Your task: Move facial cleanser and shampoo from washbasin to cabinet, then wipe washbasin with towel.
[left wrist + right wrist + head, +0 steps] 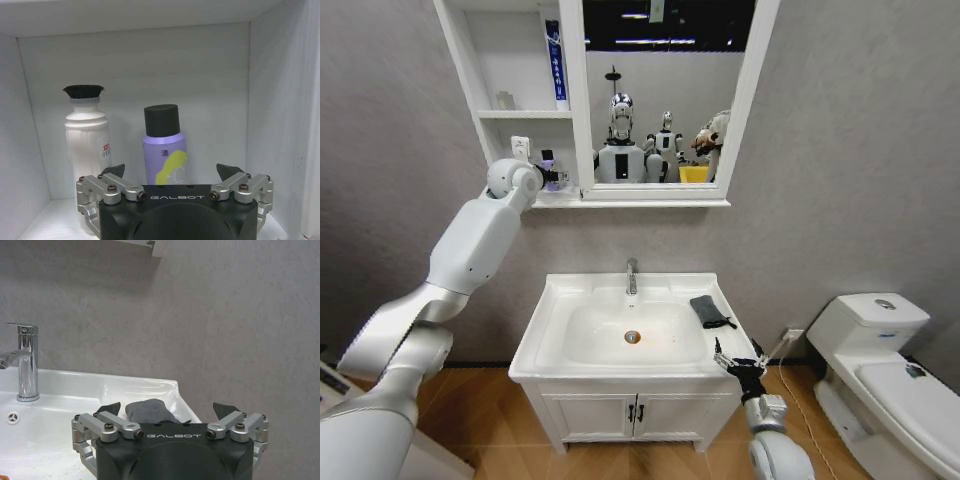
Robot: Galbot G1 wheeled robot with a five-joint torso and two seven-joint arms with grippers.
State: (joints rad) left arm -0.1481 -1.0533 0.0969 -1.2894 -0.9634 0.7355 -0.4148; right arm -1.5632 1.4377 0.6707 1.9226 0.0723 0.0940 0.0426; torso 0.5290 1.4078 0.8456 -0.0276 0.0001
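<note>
Left wrist view: my left hand (170,176), fingers spread wide and holding nothing, faces two bottles on the white wall cabinet's (510,115) lowest shelf: one white bottle with black cap (87,145), one lilac bottle with black cap (165,150). My right hand (738,365), equally open and empty, hovers beside the white ceramic washbasin (580,345) near one dark grey folded towel (710,311).
</note>
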